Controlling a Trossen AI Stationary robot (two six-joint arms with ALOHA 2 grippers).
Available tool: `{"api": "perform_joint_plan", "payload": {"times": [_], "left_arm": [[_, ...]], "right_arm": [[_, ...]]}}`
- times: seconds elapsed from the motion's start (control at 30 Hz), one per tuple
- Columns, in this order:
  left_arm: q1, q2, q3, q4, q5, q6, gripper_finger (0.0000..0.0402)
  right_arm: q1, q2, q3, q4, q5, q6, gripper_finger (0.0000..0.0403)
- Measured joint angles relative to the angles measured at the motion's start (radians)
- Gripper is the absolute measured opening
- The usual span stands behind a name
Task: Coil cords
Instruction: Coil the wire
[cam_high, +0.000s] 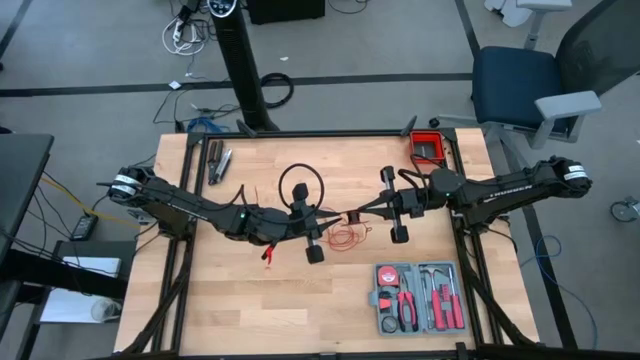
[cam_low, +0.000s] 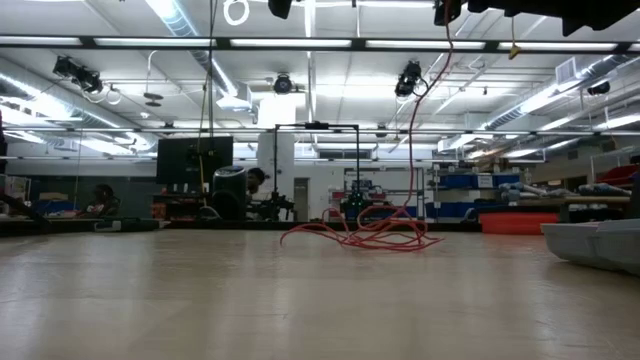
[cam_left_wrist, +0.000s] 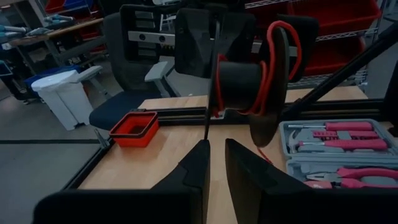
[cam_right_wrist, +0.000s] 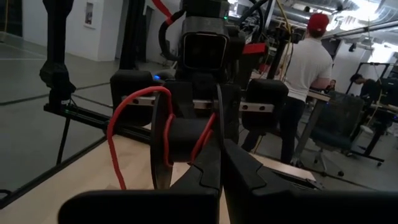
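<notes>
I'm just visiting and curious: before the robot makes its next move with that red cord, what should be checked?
1. Spool gripped by right claw: ok.
2. Left claw lined up with spool: ok.
3. Cord started on spool: ok, a few turns.
4. All cord wound: not ok, loose pile on table.
5. Pile apart from case: ok.
6. Pile free of knots: cannot tell.

Even, bright overhead strip lighting (cam_low: 330, 42), soft shadows, blurred wrist-view foregrounds.
</notes>
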Motion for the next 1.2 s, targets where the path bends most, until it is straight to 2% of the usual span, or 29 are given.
{"api": "perform_joint_plan", "payload": {"times": [0.17,0.63,0.8,0.9,1.0,1.1,1.2], "left_arm": [[0.000,0.000,0.000,-0.001,-0.050,0.004,0.0053],[0.000,0.000,0.000,0.033,-0.057,0.005,0.0052],[0.000,0.000,0.000,0.053,-0.003,0.013,0.0010],[0.000,0.000,0.000,0.070,0.010,0.048,0.0003],[-0.002,0.000,0.000,0.054,-0.022,0.051,0.0002],[-0.002,0.000,0.000,0.038,-0.034,0.053,0.0001],[-0.002,-0.004,0.000,0.022,-0.053,0.053,0.0001]], "right_arm": [[0.000,0.002,0.000,-0.023,0.000,-0.002,0.0001],[-0.001,0.002,0.000,-0.027,-0.001,-0.002,0.0001],[-0.001,0.001,0.000,-0.043,-0.005,0.005,0.0009],[-0.001,0.000,0.000,-0.043,-0.009,0.020,0.0020],[-0.002,0.000,0.000,-0.046,-0.003,0.028,0.0035],[-0.001,-0.017,0.000,-0.065,0.055,0.029,0.0054],[0.001,-0.086,0.000,-0.096,0.174,0.017,0.0070]]}}
